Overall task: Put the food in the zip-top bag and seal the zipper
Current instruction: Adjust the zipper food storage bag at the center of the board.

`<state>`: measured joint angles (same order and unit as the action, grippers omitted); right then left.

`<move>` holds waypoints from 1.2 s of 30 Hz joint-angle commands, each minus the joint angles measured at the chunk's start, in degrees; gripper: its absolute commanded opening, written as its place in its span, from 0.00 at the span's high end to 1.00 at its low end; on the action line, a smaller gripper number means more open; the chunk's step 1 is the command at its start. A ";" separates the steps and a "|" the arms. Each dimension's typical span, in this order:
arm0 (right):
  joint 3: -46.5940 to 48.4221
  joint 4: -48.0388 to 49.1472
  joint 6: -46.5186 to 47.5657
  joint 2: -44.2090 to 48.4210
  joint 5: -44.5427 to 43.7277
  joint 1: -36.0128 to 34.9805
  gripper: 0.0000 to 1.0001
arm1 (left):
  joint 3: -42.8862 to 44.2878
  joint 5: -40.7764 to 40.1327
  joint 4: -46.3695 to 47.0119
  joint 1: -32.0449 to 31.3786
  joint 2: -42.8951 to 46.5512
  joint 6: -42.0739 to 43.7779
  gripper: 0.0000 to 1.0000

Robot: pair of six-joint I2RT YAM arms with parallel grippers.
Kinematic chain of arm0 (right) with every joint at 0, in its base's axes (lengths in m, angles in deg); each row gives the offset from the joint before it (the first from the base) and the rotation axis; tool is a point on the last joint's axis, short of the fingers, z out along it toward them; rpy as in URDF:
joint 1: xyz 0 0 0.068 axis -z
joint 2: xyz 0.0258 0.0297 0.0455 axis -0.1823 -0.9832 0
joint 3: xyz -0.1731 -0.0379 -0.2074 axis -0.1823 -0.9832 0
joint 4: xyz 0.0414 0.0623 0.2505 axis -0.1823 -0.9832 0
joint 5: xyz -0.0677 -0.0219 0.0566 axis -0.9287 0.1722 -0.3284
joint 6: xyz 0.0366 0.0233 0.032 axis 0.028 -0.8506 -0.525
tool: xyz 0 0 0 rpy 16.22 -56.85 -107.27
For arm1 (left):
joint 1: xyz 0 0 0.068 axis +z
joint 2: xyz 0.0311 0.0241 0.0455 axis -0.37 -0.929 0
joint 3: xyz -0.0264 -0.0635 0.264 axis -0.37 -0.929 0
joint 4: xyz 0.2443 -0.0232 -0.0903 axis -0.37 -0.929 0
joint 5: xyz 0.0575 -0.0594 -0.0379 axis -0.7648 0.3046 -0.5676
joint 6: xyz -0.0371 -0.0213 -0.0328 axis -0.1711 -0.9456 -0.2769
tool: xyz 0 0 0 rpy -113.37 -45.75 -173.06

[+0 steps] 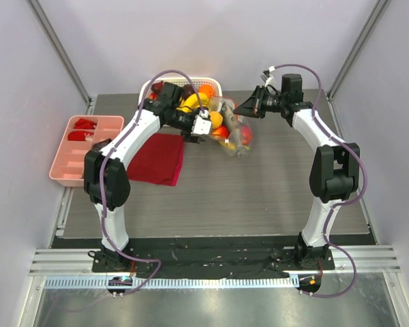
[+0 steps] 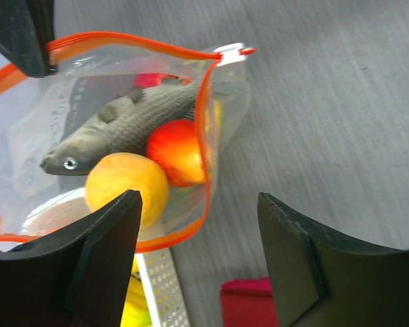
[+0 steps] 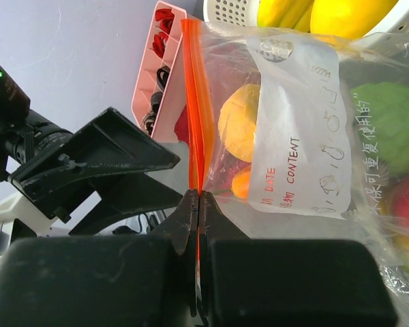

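Observation:
The clear zip-top bag (image 2: 27, 136) hangs with its mouth open, ringed by the orange-red zipper (image 2: 123, 42) that ends in a white tip (image 2: 233, 51). Inside lie a grey toy fish (image 2: 123, 126), a red apple (image 2: 180, 153) and an orange fruit (image 2: 126, 184). My left gripper (image 2: 198, 204) is open just before the bag's mouth, with nothing between its fingers. My right gripper (image 3: 198, 194) is shut on the zipper (image 3: 194, 102) at one end of the bag (image 3: 293, 136). A green piece (image 3: 388, 126) shows through the bag's wall. Seen from above, the bag (image 1: 235, 133) hangs between both grippers.
The white slotted basket (image 1: 211, 83) with yellow fruit (image 3: 347, 13) stands right behind the bag. A folded dark red cloth (image 1: 157, 158) lies under the left arm. A pink compartment tray (image 1: 75, 146) sits at the table's left edge.

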<state>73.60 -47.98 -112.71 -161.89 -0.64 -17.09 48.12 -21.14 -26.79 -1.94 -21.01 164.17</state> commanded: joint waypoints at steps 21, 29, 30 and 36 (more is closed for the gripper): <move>12.24 -19.83 24.15 2.10 0.92 -3.60 0.99 | 4.17 6.34 2.90 -5.07 6.36 -10.75 1.00; 23.49 -36.19 49.20 -3.01 -6.55 -13.87 0.99 | 1.69 -6.65 10.10 -7.72 4.79 -38.08 1.00; 23.94 -36.55 51.22 -3.45 -7.68 -14.24 0.99 | 1.96 -9.54 10.20 -7.63 3.92 -40.19 1.00; 26.67 -36.55 51.50 -6.35 -9.45 -14.24 0.90 | -6.19 -12.64 14.75 -6.93 6.97 -45.83 1.00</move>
<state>97.08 -82.99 -65.76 -167.61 -7.81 -32.96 47.16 -29.68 -18.07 -9.61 -16.55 126.34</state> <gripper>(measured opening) 0.015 0.014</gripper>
